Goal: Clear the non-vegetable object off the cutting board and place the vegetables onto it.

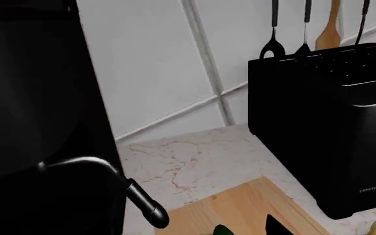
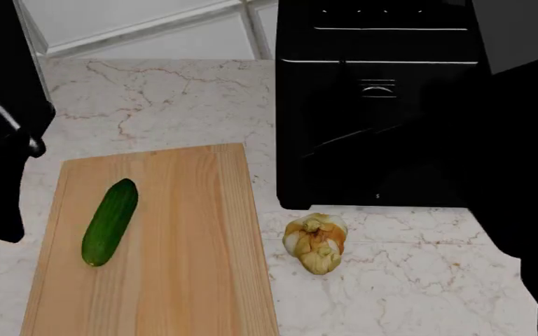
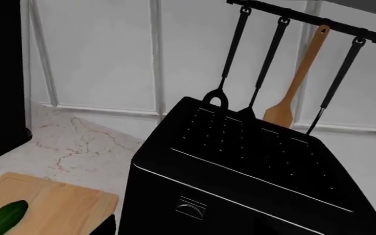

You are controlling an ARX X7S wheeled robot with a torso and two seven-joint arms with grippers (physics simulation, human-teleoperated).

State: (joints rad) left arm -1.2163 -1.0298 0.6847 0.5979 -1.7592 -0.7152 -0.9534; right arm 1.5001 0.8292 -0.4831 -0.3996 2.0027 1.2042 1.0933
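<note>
Board (image 2: 185, 245) nearest, cucumber (image 2: 110, 221) already lying on it; meat gone. Bulb (image 2: 316, 242) off its right edge, near toaster (image 2: 381, 105), awaiting transfer. Grippers' state: cannot tell.

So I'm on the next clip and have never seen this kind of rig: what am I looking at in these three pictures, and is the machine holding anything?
These are simulator renders of a wheeled robot with two arms. One picture comes from a camera on its head, looking down at a marble counter; the other two come from cameras near each gripper, and both currently look towards the tiled wall.

On the counter lies a rectangular light-wood cutting board with a smooth dark-green cucumber on it. A lumpy pale-yellow garlic-like bulb sits on the marble beside the board, in front of a boxy black appliance. Behind it, dark utensils and a wooden spatula hang from a rail. No meat is visible anywhere.

The dark shapes at the head view's edges are probably the arms. I cannot clearly see either gripper's fingers, so I can't tell whether anything is held.
</note>
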